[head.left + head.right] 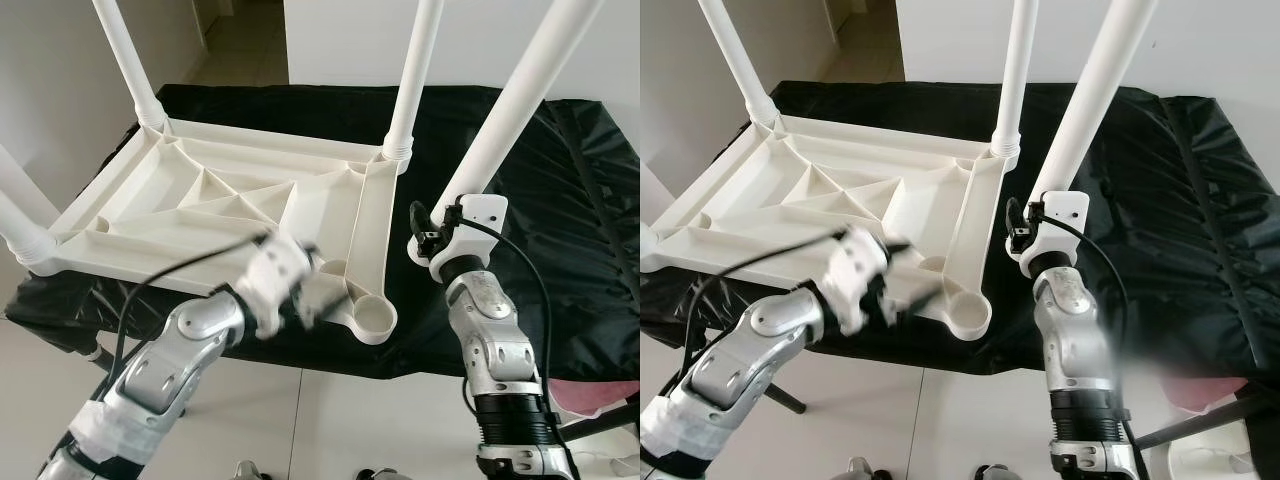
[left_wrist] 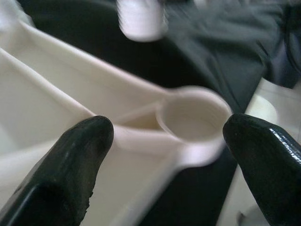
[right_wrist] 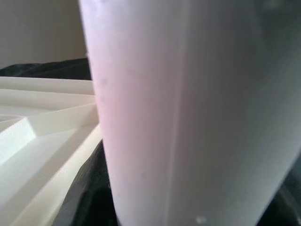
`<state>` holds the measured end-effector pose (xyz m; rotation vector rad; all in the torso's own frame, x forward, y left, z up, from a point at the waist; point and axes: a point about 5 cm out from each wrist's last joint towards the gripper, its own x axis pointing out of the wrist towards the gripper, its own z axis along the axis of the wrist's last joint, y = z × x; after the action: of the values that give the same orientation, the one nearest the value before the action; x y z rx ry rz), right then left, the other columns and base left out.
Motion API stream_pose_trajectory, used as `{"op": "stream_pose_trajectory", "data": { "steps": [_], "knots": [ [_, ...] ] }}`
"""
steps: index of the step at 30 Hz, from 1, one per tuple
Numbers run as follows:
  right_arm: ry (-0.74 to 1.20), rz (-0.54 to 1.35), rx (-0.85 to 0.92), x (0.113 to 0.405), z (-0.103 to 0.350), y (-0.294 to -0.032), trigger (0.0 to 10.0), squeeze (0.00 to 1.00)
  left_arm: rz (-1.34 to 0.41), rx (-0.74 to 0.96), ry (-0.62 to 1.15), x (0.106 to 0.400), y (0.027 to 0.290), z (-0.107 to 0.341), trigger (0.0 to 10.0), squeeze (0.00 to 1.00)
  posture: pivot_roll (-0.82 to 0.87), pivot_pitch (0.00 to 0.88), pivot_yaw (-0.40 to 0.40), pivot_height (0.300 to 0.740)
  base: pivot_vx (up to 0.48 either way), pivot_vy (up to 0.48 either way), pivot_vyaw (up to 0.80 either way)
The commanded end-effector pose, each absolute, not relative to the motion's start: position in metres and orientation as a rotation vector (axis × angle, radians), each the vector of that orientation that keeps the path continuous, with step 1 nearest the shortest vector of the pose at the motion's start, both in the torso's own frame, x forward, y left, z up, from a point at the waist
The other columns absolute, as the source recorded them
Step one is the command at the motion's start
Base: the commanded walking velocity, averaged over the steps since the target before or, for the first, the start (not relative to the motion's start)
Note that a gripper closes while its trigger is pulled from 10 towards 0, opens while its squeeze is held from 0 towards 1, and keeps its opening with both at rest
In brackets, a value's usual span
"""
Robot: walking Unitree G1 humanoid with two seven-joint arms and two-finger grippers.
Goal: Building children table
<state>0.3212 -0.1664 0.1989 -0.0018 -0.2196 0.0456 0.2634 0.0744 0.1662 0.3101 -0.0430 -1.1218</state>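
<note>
A white plastic children's table (image 1: 230, 200) lies upside down on a black-covered surface. Three white legs stand in its corners, such as the far right leg (image 1: 412, 80). The near right corner has an empty round socket (image 1: 375, 318). My right gripper (image 1: 432, 238) is shut on the lower end of a fourth, loose leg (image 1: 510, 110), held tilted just right of the table; this leg (image 3: 188, 117) looms close in the right wrist view. My left gripper (image 1: 310, 300) is open near the corner rib, with the socket (image 2: 193, 117) just beyond its fingertips (image 2: 80, 155).
Black cloth (image 1: 590, 230) covers the surface and spreads to the right of the table. A pink object (image 1: 600, 395) lies low at the right. Pale floor (image 1: 330, 420) shows below the table's near edge, and white walls stand behind.
</note>
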Motion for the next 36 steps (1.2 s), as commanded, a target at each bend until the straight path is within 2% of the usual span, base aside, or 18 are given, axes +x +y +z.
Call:
{"op": "stream_pose_trajectory", "data": {
  "steps": [1,14,23,28,32,33,36],
  "knots": [
    [-0.234,0.048,0.000,0.319,0.200,-0.168,10.0,0.00,-1.138,0.365,-0.019,0.262,0.078,0.158,10.0,0.00,0.00,0.120,0.032,0.740,0.000,0.000,0.00],
    [-0.229,0.045,-0.009,0.317,0.200,-0.169,10.0,0.00,-1.120,0.418,0.024,0.269,0.078,0.141,10.0,0.00,-0.02,0.124,0.037,0.740,0.000,0.000,0.00],
    [-0.239,0.051,-0.010,0.318,0.203,-0.167,10.0,0.00,-1.058,0.484,0.030,0.285,0.071,0.134,10.0,0.00,-0.03,0.115,0.041,0.740,0.000,0.000,0.00],
    [-0.248,0.050,-0.015,0.318,0.204,-0.167,10.0,0.00,-1.054,0.449,0.018,0.290,0.055,0.135,10.0,0.00,-0.04,0.110,0.046,0.740,0.000,0.000,0.00],
    [-0.249,0.050,-0.014,0.318,0.204,-0.167,10.0,0.00,-1.054,0.447,0.016,0.290,0.053,0.134,10.0,0.00,-0.04,0.108,0.046,0.740,0.000,0.000,0.00],
    [-0.251,0.046,-0.017,0.317,0.204,-0.167,10.0,0.00,-1.048,0.415,0.009,0.292,0.042,0.135,10.0,0.00,-0.04,0.107,0.049,0.740,0.000,0.000,0.00],
    [-0.253,0.042,-0.014,0.316,0.204,-0.167,10.0,0.00,-1.039,0.390,-0.001,0.294,0.032,0.136,10.0,0.00,-0.04,0.105,0.050,0.740,0.000,0.000,0.00]
  ]
}}
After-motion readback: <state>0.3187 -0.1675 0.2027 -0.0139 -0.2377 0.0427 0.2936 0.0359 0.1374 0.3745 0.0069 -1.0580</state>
